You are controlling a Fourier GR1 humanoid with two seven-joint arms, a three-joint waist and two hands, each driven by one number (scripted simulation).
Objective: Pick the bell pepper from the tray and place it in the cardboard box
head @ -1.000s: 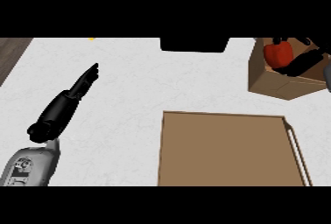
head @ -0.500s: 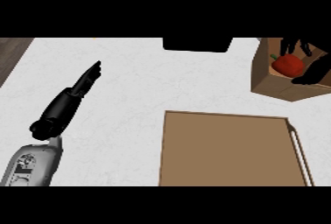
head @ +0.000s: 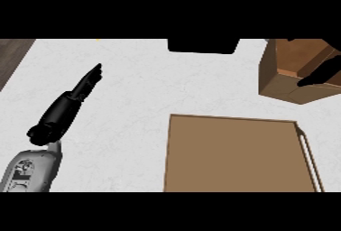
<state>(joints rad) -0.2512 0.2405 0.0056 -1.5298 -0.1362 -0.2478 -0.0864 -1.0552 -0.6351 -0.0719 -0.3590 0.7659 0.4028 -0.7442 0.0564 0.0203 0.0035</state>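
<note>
The cardboard box (head: 288,85) stands open at the back right of the counter. No bell pepper shows anywhere in the head view; the box's inside shows only brown card. My right hand (head: 324,71) reaches in from the right edge over the box's right side, its dark fingers stretched out and holding nothing that I can see. The brown tray (head: 233,153) lies at the front centre with nothing on it. My left hand (head: 66,108) rests open at the left, fingers straight and pointing away from me.
A black block (head: 203,45) sits at the counter's back edge, left of the box. A dark wooden strip (head: 12,56) runs past the counter's far left corner. White counter (head: 146,90) lies between my left hand and the tray.
The red pepper, held over the box a second ago and seen inside it half a second ago, no longer shows. My right hand has pulled back toward the right edge. The left hand is unchanged.
</note>
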